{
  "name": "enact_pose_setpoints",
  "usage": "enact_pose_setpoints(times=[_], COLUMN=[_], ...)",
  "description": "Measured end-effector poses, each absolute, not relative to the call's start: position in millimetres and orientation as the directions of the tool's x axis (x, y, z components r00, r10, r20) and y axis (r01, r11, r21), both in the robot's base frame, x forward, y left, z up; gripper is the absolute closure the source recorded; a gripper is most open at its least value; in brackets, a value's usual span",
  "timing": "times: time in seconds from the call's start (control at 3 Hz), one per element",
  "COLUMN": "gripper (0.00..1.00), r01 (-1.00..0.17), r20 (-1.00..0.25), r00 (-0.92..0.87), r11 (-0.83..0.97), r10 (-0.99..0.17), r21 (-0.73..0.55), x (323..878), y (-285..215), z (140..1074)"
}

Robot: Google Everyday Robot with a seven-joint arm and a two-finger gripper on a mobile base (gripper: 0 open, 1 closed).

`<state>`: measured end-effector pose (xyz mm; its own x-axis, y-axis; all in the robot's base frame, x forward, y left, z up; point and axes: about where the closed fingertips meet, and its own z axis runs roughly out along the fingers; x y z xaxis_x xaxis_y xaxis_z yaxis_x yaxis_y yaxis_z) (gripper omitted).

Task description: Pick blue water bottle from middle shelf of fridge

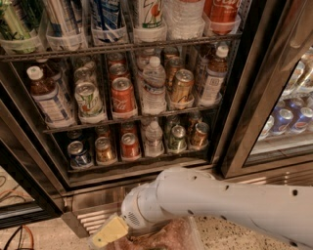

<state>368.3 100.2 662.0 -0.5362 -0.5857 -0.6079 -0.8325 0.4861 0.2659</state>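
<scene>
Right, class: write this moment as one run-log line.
phase: pre-grasp | gripper: low, before fridge base, below shelves | brown drink bottle: upright on middle shelf, left end, untouched | grasp: not yet

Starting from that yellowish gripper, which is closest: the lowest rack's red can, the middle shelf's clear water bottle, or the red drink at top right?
The gripper sits low, at lower left.
1. Red can, lowest rack, just above it.
2. Clear water bottle, middle shelf, centre.
3. Red drink, top rack, far right.
</scene>
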Motion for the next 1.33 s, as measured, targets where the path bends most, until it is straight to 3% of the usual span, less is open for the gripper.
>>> enact_pose_setpoints(times=[0.33,0.67,1.33], gripper=[0.00,0.00,0.00], r01=[-0.814,-0.814,-0.799], r20=[-0.718,-0.718,-0.853], r00=[-0.516,-0.516,-0.383], r11=[0.528,0.528,0.591], r10=[-0.467,-0.467,-0.353], r21=[0.242,0.242,0.114], x=[408,408,442], y=[124,124,160], z=[662,662,695])
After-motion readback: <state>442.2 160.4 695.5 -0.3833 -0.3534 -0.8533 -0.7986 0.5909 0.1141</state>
